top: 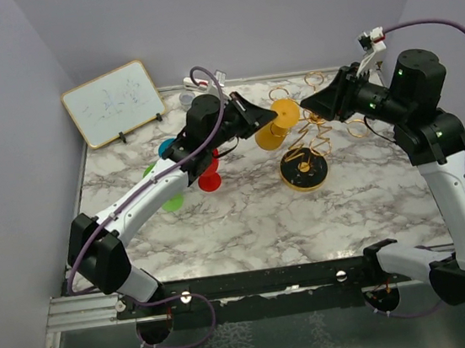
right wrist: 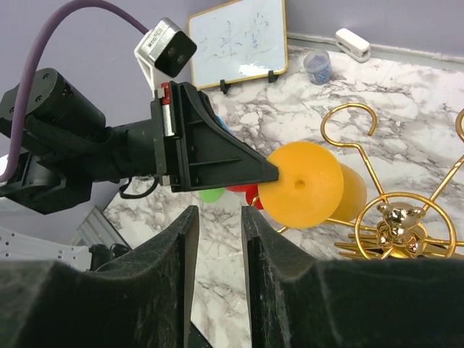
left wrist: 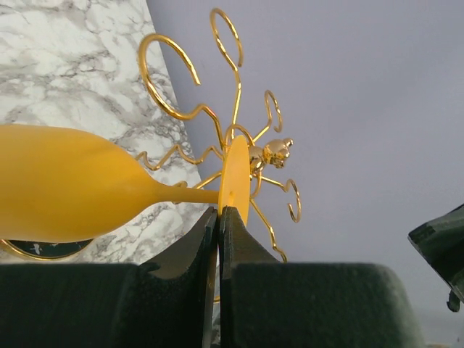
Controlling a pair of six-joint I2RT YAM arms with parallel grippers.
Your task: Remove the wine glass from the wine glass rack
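Note:
A yellow wine glass (top: 276, 126) hangs upside down in the air, just left of the gold wire wine glass rack (top: 303, 168). My left gripper (top: 270, 117) is shut on the rim of the glass's round foot (left wrist: 234, 177); the bowl (left wrist: 65, 185) points left in the left wrist view. The rack's looped arms and gold knob (left wrist: 275, 152) lie behind the foot. I cannot tell whether the stem touches an arm. My right gripper (top: 309, 107) is open and empty above the rack, facing the foot (right wrist: 304, 185). The rack's post (right wrist: 397, 221) is below it.
A small whiteboard (top: 113, 102) leans at the back left. Red (top: 210, 181), green (top: 171, 203) and blue (top: 167, 148) glasses stand under my left arm. A white stapler (right wrist: 354, 43) and a small blue cup (right wrist: 317, 67) sit by the back wall.

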